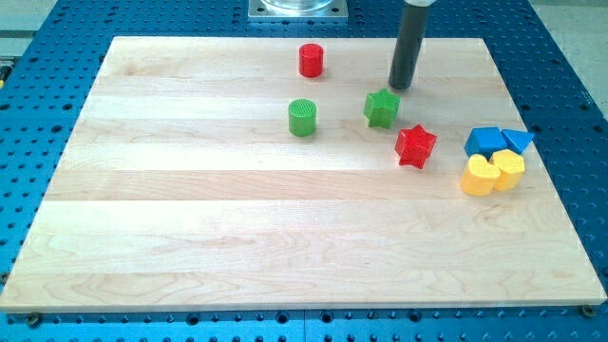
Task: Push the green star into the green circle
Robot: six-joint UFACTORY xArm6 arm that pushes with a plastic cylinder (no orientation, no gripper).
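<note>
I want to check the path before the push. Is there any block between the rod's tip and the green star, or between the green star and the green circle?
Nothing visible is in the way. My tip is just above and right of the green star in the view, with no block between. The board between the star and the green circle, to its left, is bare; the red cylinder sits above that line.

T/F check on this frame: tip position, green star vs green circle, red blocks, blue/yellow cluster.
1. My tip sits just above-right of the green star. True.
2. The green star touches the green circle. False: bare board separates them.
3. The red star lies below-right of the green star. True.
4. The red cylinder is at the view's bottom. False: near the top.
5. Blue blocks and yellow blocks cluster at the view's right. True.
</note>
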